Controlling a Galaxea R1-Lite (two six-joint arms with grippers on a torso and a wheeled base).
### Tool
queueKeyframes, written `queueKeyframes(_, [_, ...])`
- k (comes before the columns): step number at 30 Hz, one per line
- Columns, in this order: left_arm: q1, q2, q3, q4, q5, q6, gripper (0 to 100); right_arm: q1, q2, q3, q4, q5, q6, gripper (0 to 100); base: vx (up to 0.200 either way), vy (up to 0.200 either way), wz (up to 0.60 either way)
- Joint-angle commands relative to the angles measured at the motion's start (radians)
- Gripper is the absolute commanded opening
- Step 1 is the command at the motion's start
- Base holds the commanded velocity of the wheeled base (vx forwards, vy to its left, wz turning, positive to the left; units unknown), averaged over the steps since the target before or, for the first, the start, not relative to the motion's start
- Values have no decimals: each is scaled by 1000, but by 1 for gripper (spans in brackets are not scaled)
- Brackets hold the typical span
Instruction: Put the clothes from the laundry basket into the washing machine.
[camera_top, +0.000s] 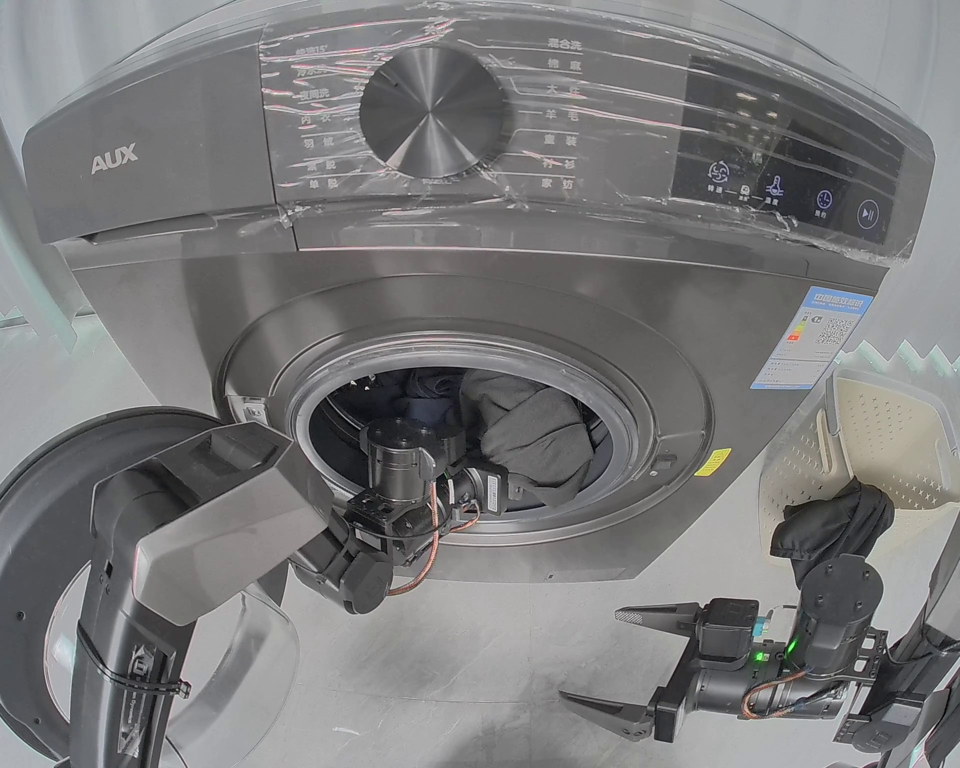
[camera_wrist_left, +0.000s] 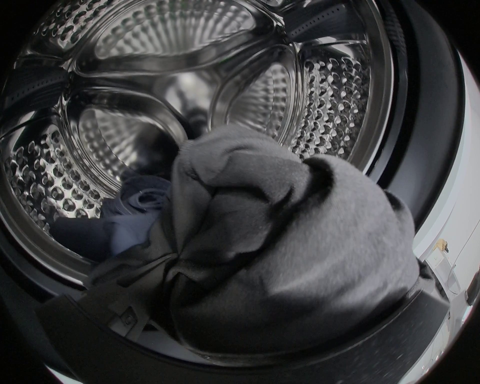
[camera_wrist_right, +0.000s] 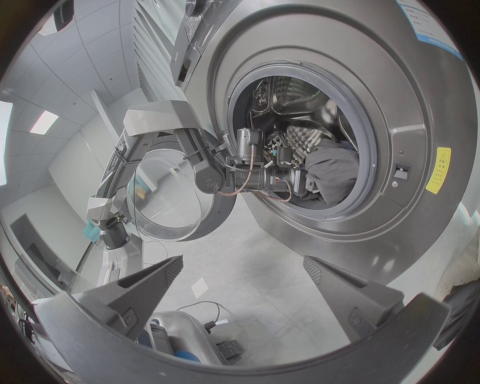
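The washer (camera_top: 560, 300) fills the head view, its door (camera_top: 30, 560) swung open at lower left. A grey garment (camera_top: 530, 430) is bunched in the drum mouth at centre, with a blue garment (camera_wrist_left: 135, 210) deeper behind it. The left pincer (camera_top: 505, 490) is pushed against the grey cloth, open and not yet gripping it. At lower right the right pincer (camera_top: 592, 657) hangs released and empty, below the basket (camera_top: 890, 430), where a black garment (camera_top: 835, 525) drapes over the rim.

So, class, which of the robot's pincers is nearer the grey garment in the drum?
Left. The left pincer is at the drum's mouth, against the grey garment; the right pincer hangs outside, low beside the laundry basket.
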Motion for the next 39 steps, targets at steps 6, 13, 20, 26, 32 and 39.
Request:
queueKeyframes(6, [13, 72, -141, 30, 12, -2, 0, 5, 2, -7, -1, 2, 0, 100, 0, 0, 0])
queueKeyframes(13, [20, 132, -359, -7, 68, -16, 0, 5, 2, -8, -1, 2, 0, 100, 0, 0, 0])
queueKeyframes(20, [57, 221, -618, -6, 173, -16, 0, 5, 4, -8, -2, 2, 0, 100, 0, 0, 0])
queueKeyframes(26, [65, 229, -646, -10, 182, -17, 0, 5, 4, -7, -1, 2, 0, 100, 0, 0, 0])
queueKeyframes(32, [56, 229, -603, -12, 180, -25, 100, 5, 4, -5, -1, 2, 0, 100, 0, 0, 0])
queueKeyframes(39, [30, 101, -302, 3, 157, -39, 100, 3, 4, -7, -1, 0, 0, 100, 0, 0, 0])
